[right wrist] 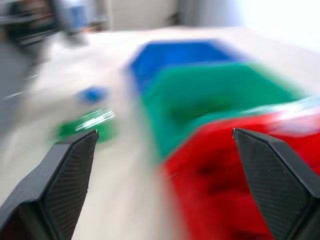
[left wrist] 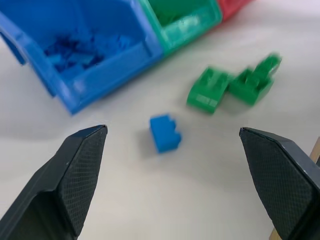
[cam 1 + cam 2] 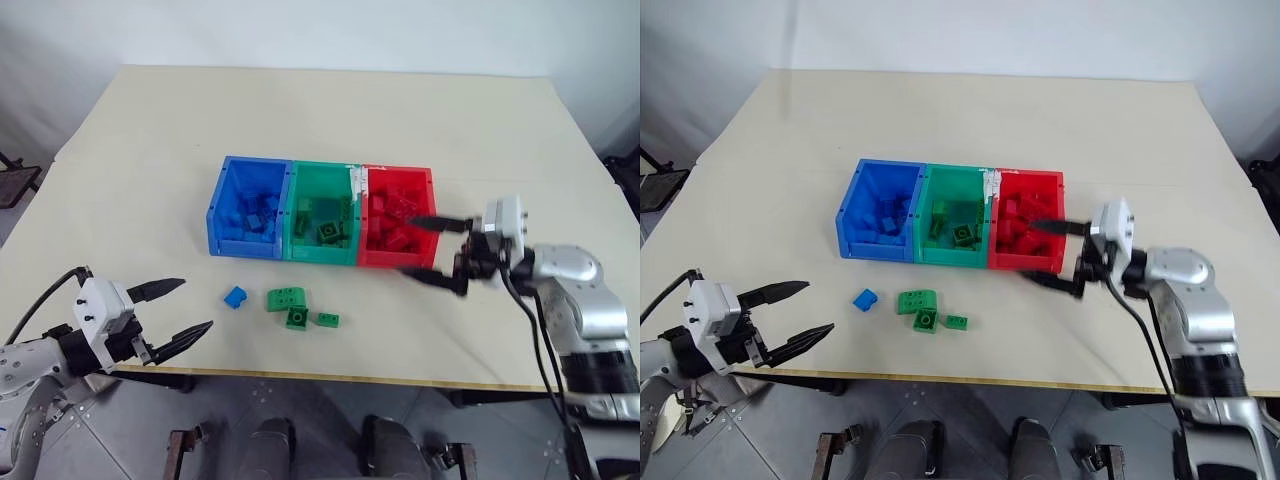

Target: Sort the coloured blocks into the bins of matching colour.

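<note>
Three joined bins stand mid-table: blue bin [image 3: 240, 245], green bin [image 3: 322, 252], red bin [image 3: 400, 172], each with several blocks of its own colour inside. In front of them on the table lie a blue block [image 3: 235, 296] and three green blocks [image 3: 287, 298], [image 3: 297, 317], [image 3: 328, 320]. My left gripper [image 3: 197, 304] is open and empty near the table's front left edge, pointing at the blue block [image 2: 165, 133]. My right gripper [image 3: 410, 246] is open and empty at the red bin's front right corner, one finger over the bin.
The tan table [image 3: 150, 150] has wide bare room behind and to both sides of the bins. Its front edge runs just below the loose blocks. Grey floor lies beyond the front edge.
</note>
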### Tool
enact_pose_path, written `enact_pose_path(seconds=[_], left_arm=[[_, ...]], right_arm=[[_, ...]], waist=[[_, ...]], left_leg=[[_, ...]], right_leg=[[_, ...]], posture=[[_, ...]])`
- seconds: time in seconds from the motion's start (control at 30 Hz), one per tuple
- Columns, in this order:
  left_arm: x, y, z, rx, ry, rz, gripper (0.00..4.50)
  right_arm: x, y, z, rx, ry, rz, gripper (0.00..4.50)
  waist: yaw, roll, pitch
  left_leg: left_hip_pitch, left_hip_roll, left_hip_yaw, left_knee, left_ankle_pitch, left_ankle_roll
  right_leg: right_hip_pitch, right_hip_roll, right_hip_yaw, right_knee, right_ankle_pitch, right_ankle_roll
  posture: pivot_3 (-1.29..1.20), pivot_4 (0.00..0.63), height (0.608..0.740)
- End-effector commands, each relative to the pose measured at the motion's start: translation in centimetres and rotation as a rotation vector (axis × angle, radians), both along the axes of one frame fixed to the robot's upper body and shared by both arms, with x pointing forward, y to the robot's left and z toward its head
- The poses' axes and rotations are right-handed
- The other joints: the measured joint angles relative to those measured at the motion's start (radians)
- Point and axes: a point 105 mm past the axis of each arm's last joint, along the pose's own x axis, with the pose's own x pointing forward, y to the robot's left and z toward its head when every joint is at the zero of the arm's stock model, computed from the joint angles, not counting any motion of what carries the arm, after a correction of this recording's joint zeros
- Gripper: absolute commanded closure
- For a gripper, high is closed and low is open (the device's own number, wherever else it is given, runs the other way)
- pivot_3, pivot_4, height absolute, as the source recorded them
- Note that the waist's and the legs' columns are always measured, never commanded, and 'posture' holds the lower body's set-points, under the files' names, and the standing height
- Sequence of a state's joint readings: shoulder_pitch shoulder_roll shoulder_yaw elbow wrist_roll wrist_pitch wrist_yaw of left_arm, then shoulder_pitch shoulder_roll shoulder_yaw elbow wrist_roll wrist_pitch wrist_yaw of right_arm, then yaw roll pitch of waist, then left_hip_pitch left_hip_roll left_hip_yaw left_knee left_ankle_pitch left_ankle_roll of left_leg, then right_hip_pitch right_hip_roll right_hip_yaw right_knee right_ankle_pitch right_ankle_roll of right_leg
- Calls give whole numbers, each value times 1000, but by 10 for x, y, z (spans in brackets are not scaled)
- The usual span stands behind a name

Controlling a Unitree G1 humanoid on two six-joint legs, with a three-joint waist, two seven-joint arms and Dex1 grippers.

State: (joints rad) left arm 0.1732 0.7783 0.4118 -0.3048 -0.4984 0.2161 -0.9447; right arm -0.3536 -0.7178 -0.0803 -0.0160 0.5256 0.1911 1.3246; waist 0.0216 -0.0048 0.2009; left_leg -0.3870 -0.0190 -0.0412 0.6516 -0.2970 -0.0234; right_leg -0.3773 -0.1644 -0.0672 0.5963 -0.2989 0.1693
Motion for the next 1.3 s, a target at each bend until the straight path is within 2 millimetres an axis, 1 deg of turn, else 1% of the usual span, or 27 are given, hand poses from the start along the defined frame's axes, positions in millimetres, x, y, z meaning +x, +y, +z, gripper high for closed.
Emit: enact_pose_path(seconds=[0.03,0.07,0.13,0.2,0.23,0.3,0.37,0.4,0.47,0.53,0.63,0.73,0.83,0.9,0.97,1.03,1.2,1.3], left_arm=[[6,-25,8,44,-26,-122,0],[8,-34,8,60,-19,-164,0],[13,-61,0,134,31,-271,0],[17,-79,-2,175,53,-335,0],[19,-84,-2,185,57,-353,0],[27,-104,-5,226,73,-406,0],[37,-127,-8,255,89,-456,0],[41,-134,-9,261,103,-468,0],[49,-145,-12,287,119,-475,0],[57,-157,-20,344,130,-485,0],[58,-168,-26,399,152,-513,0],[61,-174,-25,416,145,-509,0],[62,-182,-26,414,138,-512,554],[60,-184,-28,425,145,-526,1216],[58,-185,-30,435,147,-536,1764],[58,-184,-30,439,142,-538,2452],[56,-181,-27,423,144,-541,3997],[61,-185,-10,322,119,-513,4008]], right_arm=[[-17,-11,-4,-89,-30,46,14],[-20,-16,-6,-97,-19,31,14],[-29,-22,-8,-97,-11,3,14],[-36,-23,-9,-99,-18,-8,14],[-39,-23,-9,-100,-25,-12,14],[-44,-27,-11,-98,-30,-55,14],[-45,-33,-15,-97,-23,-105,14],[-45,-34,-16,-99,-25,-121,14],[-47,-35,-18,-102,-24,-137,14],[-49,-33,-19,-95,-22,-152,14],[-52,-30,-18,-84,-29,-165,14],[-54,-28,-19,-88,-27,-171,14],[-55,-27,-21,-97,-26,-175,0],[-56,-26,-20,-97,-27,-177,0],[-55,-26,-20,-100,-31,-178,0],[-55,-26,-20,-109,-36,-174,0],[-56,-25,-20,-104,-35,-166,0],[-56,-26,-19,-74,-38,-186,0]], waist=[[3,0,0],[3,0,0],[5,0,0],[3,0,0],[2,0,0],[-1,0,0],[3,0,0],[4,0,0],[3,0,0],[4,0,0],[1,0,0],[2,0,0],[5,0,0],[6,0,0],[5,0,0],[5,0,0],[5,0,0],[5,0,0]], left_leg=[[0,0,0,1,0,0],[0,0,0,1,0,0],[1,0,0,2,0,0],[0,0,0,1,0,0],[1,0,0,1,0,0],[1,0,0,1,0,-1],[1,0,0,1,0,-1],[1,0,0,2,0,-1],[0,0,0,4,0,-1],[0,0,0,4,0,-1],[0,0,0,5,0,-1],[0,0,0,4,0,-1],[0,0,0,6,0,0],[-1,0,0,7,0,0],[0,0,0,7,0,0],[0,0,0,7,0,0],[0,0,0,7,0,0],[0,0,0,8,0,0]], right_leg=[[0,0,0,0,0,0],[0,0,0,1,0,0],[0,0,0,2,0,0],[0,0,0,2,0,0],[0,0,1,2,0,0],[0,0,1,3,0,0],[0,0,1,3,0,0],[0,0,1,3,0,0],[0,0,1,4,0,0],[0,0,1,4,0,0],[0,0,1,4,0,1],[0,0,1,4,0,1],[1,0,2,4,0,1],[1,0,1,4,0,1],[1,0,1,5,0,1],[1,0,2,5,0,1],[1,0,2,5,0,1],[1,0,2,6,0,1]], posture=[[0,150,740],[0,150,740],[0,150,740],[0,150,740],[0,150,740],[0,150,740],[0,150,740],[0,150,740],[0,150,740],[0,150,740],[0,150,740],[0,150,740],[0,150,740],[0,150,740],[0,150,740],[0,150,740],[0,150,740],[0,150,740]])
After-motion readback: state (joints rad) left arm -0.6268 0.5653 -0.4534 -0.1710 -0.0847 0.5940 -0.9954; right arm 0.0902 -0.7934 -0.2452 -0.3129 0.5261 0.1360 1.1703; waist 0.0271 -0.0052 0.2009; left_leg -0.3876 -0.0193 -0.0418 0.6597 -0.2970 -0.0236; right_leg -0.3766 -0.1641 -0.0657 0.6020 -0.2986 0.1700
